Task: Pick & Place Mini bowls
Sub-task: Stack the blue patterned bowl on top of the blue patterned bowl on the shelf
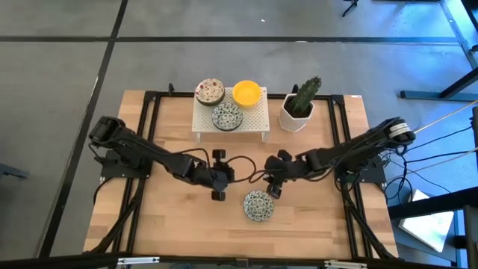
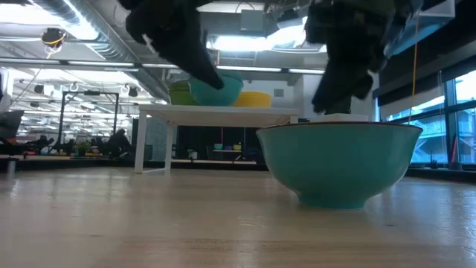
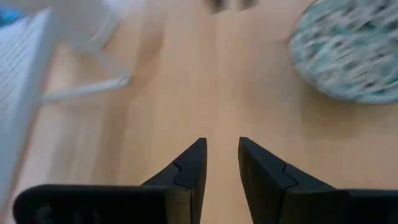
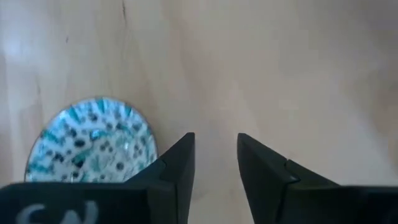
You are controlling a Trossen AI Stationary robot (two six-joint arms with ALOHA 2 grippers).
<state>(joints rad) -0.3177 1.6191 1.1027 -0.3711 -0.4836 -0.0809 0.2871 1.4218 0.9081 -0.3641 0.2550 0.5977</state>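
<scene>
One green-blue patterned mini bowl [image 1: 258, 205] stands upright on its foot on the wooden table, near the front middle; in the low view it shows as a teal bowl [image 2: 338, 160]. Three more mini bowls sit on the white rack [image 1: 258, 118]: red-speckled [image 1: 210, 91], yellow [image 1: 246, 93] and green-blue [image 1: 226, 116]. My left gripper [image 1: 218, 178] hovers above the table to the left of and beyond the lone bowl [image 3: 348, 50], its fingers a little apart and empty [image 3: 222, 143]. My right gripper [image 1: 273, 179] hovers just beyond the bowl [image 4: 93, 140], its fingers a little apart and empty [image 4: 215, 138].
A white pot with a cactus [image 1: 300, 104] stands right of the rack at the far side. The rack's legs [image 3: 93, 68] show close to my left gripper. Bare wood lies at the table's near left and near right.
</scene>
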